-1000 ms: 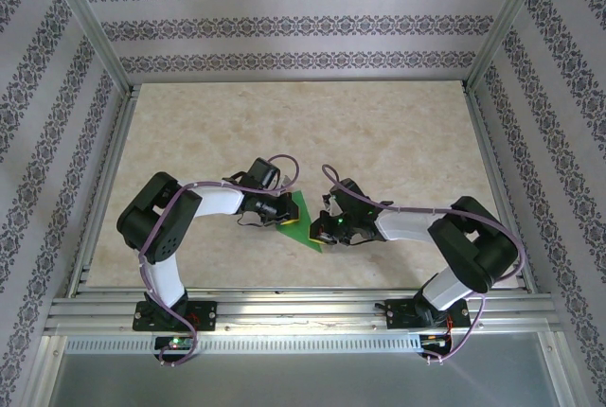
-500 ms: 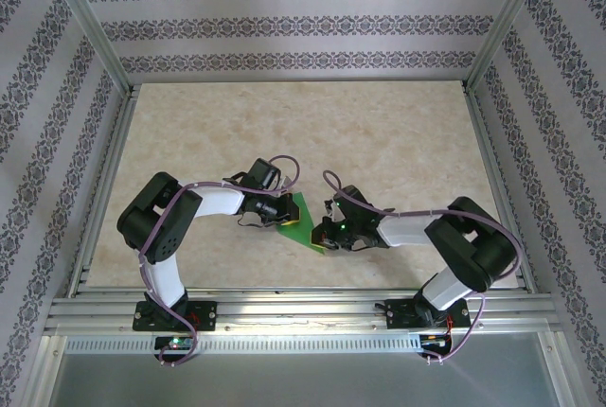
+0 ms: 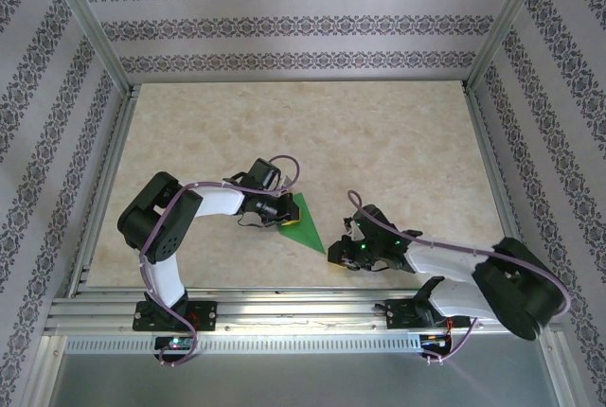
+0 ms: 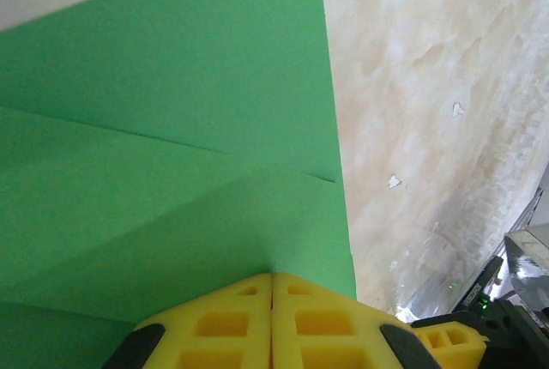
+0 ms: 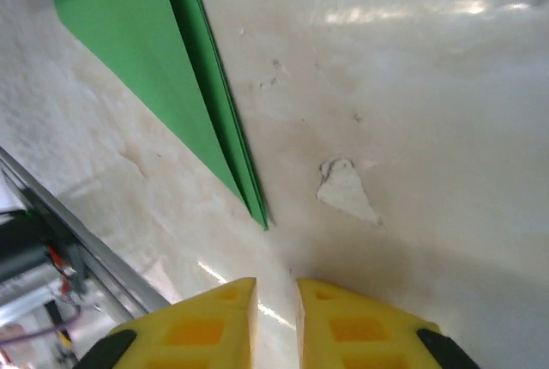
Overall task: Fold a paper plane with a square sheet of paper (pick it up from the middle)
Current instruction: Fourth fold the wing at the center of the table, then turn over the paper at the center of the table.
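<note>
Green paper plane [image 3: 305,227]: L tool [image 4: 272,279] closed, tips on top of it; R tool [image 5: 276,287] slightly ajar, empty

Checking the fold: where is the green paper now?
In the top view the green paper lies centre-front, left part under the left gripper, tip just short of the right gripper.

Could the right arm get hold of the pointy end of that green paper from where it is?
Probably yes: the green paper points its tip at the right gripper, with only bare table between.
</note>
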